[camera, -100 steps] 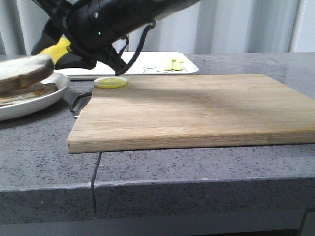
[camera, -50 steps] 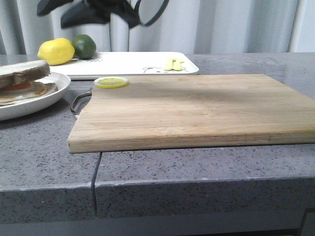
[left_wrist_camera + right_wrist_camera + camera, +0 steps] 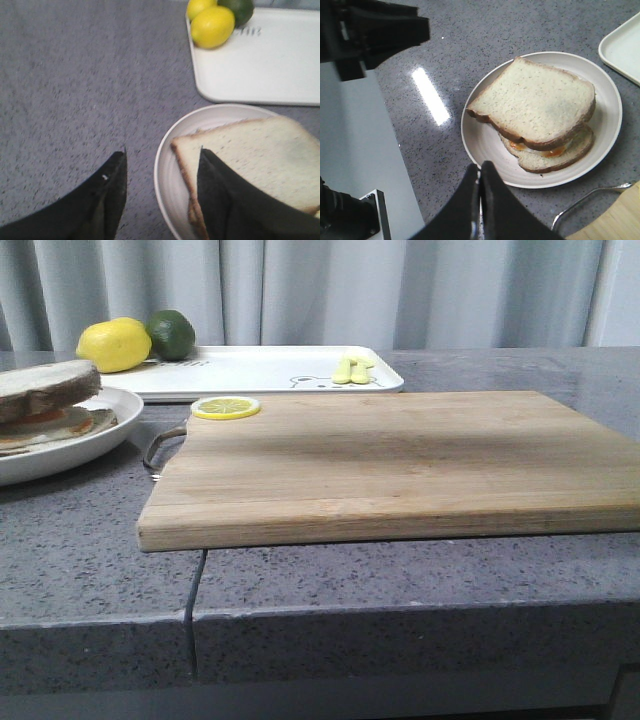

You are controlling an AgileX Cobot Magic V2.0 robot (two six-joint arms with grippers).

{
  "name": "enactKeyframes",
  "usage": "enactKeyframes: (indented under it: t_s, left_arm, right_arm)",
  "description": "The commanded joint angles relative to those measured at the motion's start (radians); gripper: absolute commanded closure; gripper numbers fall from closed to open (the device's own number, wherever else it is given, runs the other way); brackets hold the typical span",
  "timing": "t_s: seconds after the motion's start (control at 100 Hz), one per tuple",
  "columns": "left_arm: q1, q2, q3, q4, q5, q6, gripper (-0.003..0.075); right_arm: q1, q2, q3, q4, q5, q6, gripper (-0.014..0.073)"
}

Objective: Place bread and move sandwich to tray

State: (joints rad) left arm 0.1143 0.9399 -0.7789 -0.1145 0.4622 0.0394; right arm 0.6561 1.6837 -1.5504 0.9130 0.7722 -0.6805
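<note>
The sandwich (image 3: 45, 400) lies on a round white plate (image 3: 90, 440) at the counter's left: a white top slice of bread (image 3: 535, 102) over orange egg (image 3: 552, 151) and a bottom slice. The white tray (image 3: 260, 370) with the bear drawing lies behind it. My left gripper (image 3: 162, 160) is open and empty above the plate's rim (image 3: 165, 150), one finger over the bread (image 3: 260, 155), the other over the counter. My right gripper (image 3: 481, 167) is shut and empty, above the plate's near rim (image 3: 485, 135). Neither gripper shows in the front view.
A lemon (image 3: 112, 343) and an avocado (image 3: 172, 332) sit on the tray's left end. A lemon slice (image 3: 226, 407) lies on the wooden cutting board's (image 3: 400, 460) far left corner. The board's metal handle (image 3: 160, 445) points toward the plate.
The black arm that hung over the tray and plate has risen up and out of the front view. The sandwich, with its top slice, stays on the plate.
</note>
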Motion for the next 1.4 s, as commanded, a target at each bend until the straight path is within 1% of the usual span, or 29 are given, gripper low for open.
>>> enactKeyframes:
  t_s: [0.0, 0.1, 0.17, 0.28, 0.43, 0.62, 0.86, 1.09, 1.14, 1.19, 1.34, 1.36, 1.39]
  left_arm:
    - [0.047, 0.062, -0.054, 0.002, -0.003, -0.008, 0.0410]
    - [0.121, 0.139, -0.079, -0.052, 0.031, -0.008, 0.0410]
    - [0.146, 0.188, -0.095, -0.111, 0.056, -0.008, 0.0410]
    - [0.143, 0.255, -0.125, -0.136, 0.083, 0.002, 0.0413]
    - [0.141, 0.326, -0.158, -0.193, 0.087, 0.008, 0.0416]
    - [0.138, 0.392, -0.167, -0.267, 0.105, 0.059, 0.0416]
    - [0.094, 0.449, -0.167, -0.268, 0.094, 0.078, 0.0416]
    - [0.090, 0.497, -0.167, -0.268, 0.092, 0.084, 0.0420]
    - [0.090, 0.507, -0.167, -0.271, 0.099, 0.084, 0.0442]
    - [0.090, 0.516, -0.167, -0.271, 0.106, 0.084, 0.0492]
    - [0.090, 0.517, -0.167, -0.271, 0.126, 0.084, 0.0722]
    - [0.090, 0.517, -0.167, -0.271, 0.128, 0.084, 0.0739]
    - [0.090, 0.517, -0.167, -0.271, 0.133, 0.084, 0.0739]
  right_arm:
    - [-0.004, -0.076, -0.032, 0.025, -0.004, -0.014, 0.0662]
    - [-0.004, -0.093, -0.031, 0.023, 0.017, -0.014, 0.0662]
    - [-0.004, -0.096, -0.031, 0.023, 0.026, -0.014, 0.0662]
    - [-0.003, -0.096, -0.031, 0.023, 0.031, -0.014, 0.0662]
    - [0.005, -0.096, -0.031, 0.023, 0.029, -0.014, 0.0662]
    - [0.020, -0.096, -0.031, 0.023, 0.021, -0.014, 0.0662]
    - [0.021, -0.096, -0.031, 0.023, 0.023, -0.014, 0.0662]
    - [0.021, -0.096, -0.031, 0.023, 0.023, -0.014, 0.0662]
    - [0.021, -0.096, -0.031, 0.023, 0.023, -0.014, 0.0662]
    - [0.021, -0.096, -0.031, 0.023, 0.023, -0.014, 0.0662]
    - [0.021, -0.096, -0.031, 0.023, 0.023, -0.014, 0.0662]
    - [0.021, -0.096, -0.031, 0.023, 0.023, -0.014, 0.0662]
    - [0.021, -0.096, -0.031, 0.023, 0.023, -0.014, 0.0662]
